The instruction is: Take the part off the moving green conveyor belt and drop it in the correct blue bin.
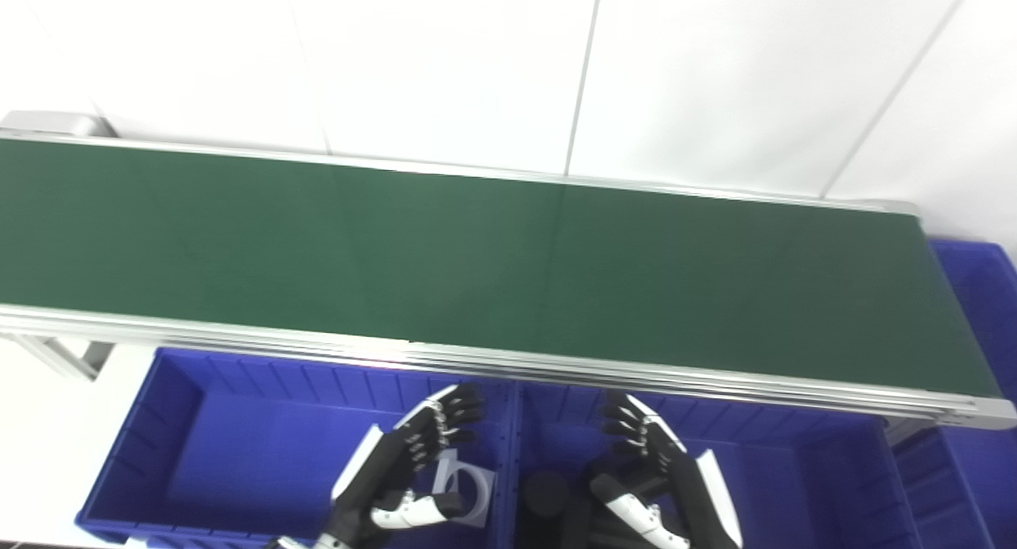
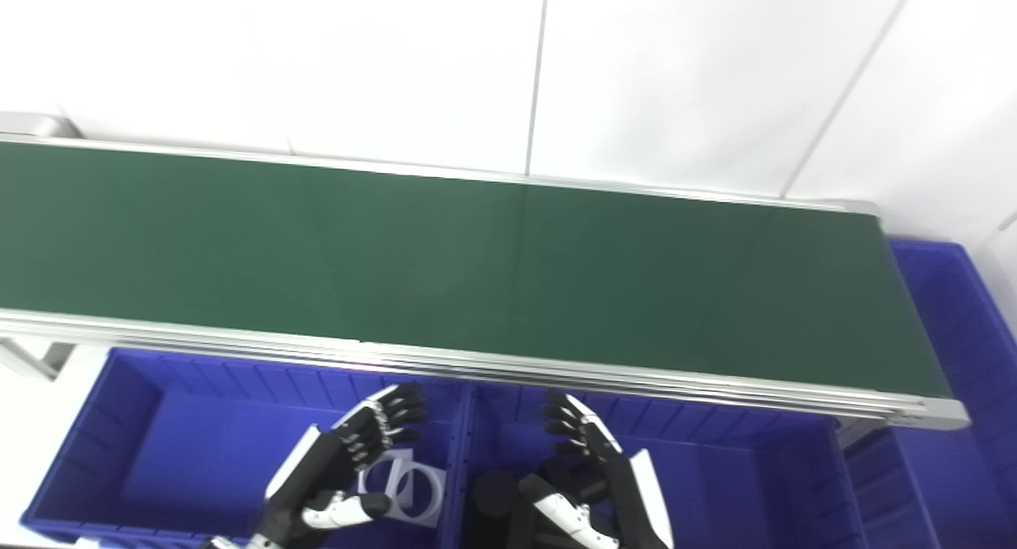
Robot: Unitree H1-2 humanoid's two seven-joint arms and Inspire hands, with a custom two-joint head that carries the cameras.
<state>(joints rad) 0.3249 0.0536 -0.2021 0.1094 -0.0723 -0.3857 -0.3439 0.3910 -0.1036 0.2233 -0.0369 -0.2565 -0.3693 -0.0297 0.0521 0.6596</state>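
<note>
Blue bins sit nearest: the left hand (image 1: 413,462) hovers spread and empty over the left bin (image 1: 159,422), where a pale ring part (image 1: 467,485) lies; the right hand (image 1: 651,469), likewise spread, hangs over the right bin (image 1: 794,469). Beyond, the green conveyor belt (image 1: 508,263) carries no part; best to wait, poised, hands apart.

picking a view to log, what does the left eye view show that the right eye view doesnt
Only the left eye view: the conveyor's leg bracket at lower left in full.

Only the right eye view: more of the far right blue bin past the belt's end.

Both: the bare green belt, the left bin holding a pale ring-shaped part, the right bin holding a black part, and the left hand and right hand, both open and empty.
</note>
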